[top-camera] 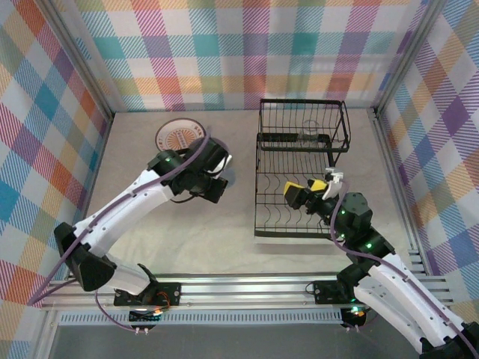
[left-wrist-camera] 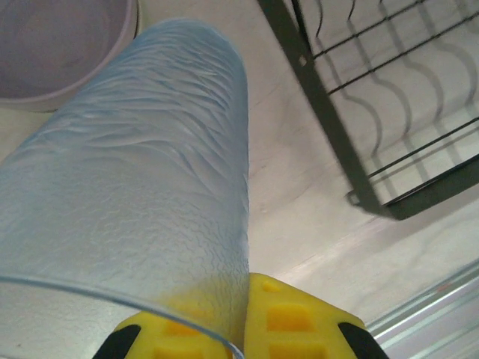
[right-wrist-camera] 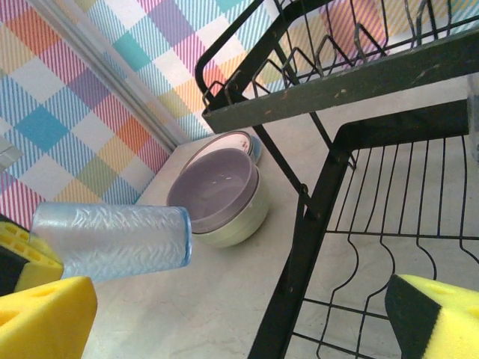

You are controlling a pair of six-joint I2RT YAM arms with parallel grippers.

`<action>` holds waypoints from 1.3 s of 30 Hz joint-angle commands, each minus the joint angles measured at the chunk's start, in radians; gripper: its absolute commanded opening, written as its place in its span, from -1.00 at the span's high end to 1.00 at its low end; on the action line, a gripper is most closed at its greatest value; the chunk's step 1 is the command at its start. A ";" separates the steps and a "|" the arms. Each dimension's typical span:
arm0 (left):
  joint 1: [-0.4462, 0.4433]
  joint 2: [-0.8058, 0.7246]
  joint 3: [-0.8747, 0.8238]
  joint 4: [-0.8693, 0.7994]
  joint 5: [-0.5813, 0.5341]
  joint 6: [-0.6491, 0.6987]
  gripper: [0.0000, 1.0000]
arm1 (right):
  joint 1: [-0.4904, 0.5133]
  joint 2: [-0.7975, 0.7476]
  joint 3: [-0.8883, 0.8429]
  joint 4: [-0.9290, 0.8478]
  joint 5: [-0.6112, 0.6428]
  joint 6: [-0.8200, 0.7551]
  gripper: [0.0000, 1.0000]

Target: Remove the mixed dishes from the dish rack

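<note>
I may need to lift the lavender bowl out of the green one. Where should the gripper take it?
Pinch the rim of the lavender bowl from above, one finger inside, one outside: it sits upright and open, its lip just proud of the pale green bowl. The rim facing the near edge looks freest; the tumbler hangs nearby.

The table (top-camera: 202, 228) lies bare in front of the rack (top-camera: 292, 234) and along the near edge, giving broad room to pass. At the back left, bowls (right-wrist-camera: 221, 198) stacked beside plates (top-camera: 174, 138) block the corner. The tumbler (right-wrist-camera: 112, 241), clamped in the left gripper (left-wrist-camera: 232, 329), hangs in the gap between bowls and rack. The upper basket (top-camera: 303, 102) overhangs the back of the lower tray (top-camera: 258, 187). A narrow bare strip runs between the rack and the right wall (top-camera: 426, 134).
</note>
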 commanded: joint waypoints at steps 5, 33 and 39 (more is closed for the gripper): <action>0.005 0.077 0.032 -0.055 -0.128 0.351 1.00 | 0.002 -0.005 -0.072 0.118 -0.058 -0.060 -0.97; -0.044 0.272 0.026 -0.141 -0.307 0.615 1.00 | 0.002 -0.047 -0.169 0.169 -0.119 -0.115 -0.98; -0.044 0.294 0.016 -0.129 -0.322 0.624 1.00 | 0.002 -0.033 -0.171 0.184 -0.130 -0.115 -0.98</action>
